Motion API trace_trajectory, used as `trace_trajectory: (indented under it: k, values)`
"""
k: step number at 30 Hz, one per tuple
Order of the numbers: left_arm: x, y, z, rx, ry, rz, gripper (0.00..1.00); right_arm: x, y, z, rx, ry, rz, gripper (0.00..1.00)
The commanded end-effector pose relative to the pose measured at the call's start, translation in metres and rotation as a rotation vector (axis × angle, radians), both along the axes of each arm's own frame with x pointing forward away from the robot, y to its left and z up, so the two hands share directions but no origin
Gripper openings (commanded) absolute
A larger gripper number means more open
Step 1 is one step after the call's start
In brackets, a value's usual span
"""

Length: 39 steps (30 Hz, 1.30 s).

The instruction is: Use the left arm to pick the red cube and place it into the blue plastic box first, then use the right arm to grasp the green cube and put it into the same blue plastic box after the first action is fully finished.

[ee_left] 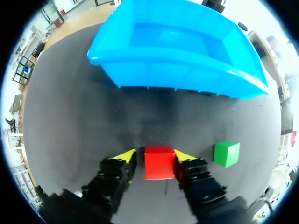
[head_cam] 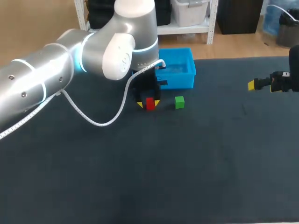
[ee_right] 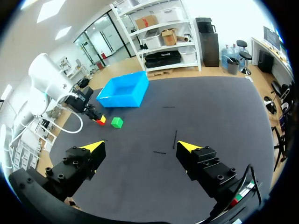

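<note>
The red cube (ee_left: 159,162) rests on the dark table between the fingers of my left gripper (ee_left: 154,157). One yellow tip touches the cube, and a thin dark gap shows at the other, so the gripper is open close around it. From above, the same red cube (head_cam: 150,103) and left gripper (head_cam: 148,103) sit just in front of the blue plastic box (head_cam: 187,77). The green cube (head_cam: 179,102) stands a little to the cube's right, apart from it. My right gripper (head_cam: 261,85) hangs open and holds nothing at the table's far right.
The blue plastic box (ee_left: 177,56) lies straight ahead of the left gripper, and the green cube (ee_left: 226,153) is beside it. A white cable (head_cam: 100,122) hangs from my left arm over the table. The right gripper (ee_right: 140,148) has bare mat ahead of it.
</note>
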<state>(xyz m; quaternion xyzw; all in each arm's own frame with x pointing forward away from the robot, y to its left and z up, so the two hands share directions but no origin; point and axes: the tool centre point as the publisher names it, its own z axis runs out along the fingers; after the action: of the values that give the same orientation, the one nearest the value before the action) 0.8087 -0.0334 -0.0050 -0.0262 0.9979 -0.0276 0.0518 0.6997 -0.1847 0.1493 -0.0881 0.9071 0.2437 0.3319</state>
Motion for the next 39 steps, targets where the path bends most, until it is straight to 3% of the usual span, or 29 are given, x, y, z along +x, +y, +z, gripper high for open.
trace_trajectory:
  k: [1, 10, 16, 29, 39]
  values:
    - [0.0, 0.0, -0.001, 0.003, 0.0, 0.002, 0.0, 0.0, -0.001, 0.0, 0.0, 0.001, 0.002, 1.0]
    - [0.001, 0.003, 0.001, 0.011, -0.011, -0.002, 0.0, 0.0, -0.001, 0.0, 0.0, 0.001, 0.002, 1.0]
    - [0.0, 0.008, 0.013, 0.017, -0.031, -0.007, 0.0, 0.0, -0.001, 0.0, 0.0, 0.001, 0.002, 1.0]
    - [-0.007, 0.018, 0.082, -0.033, -0.129, -0.057, 0.0, 0.0, -0.001, 0.0, 0.0, 0.001, 0.002, 1.0]
    - [-0.021, 0.036, 0.12, -0.05, -0.181, -0.077, 0.0, 0.0, -0.001, 0.0, 0.0, 0.001, 0.002, 1.0]
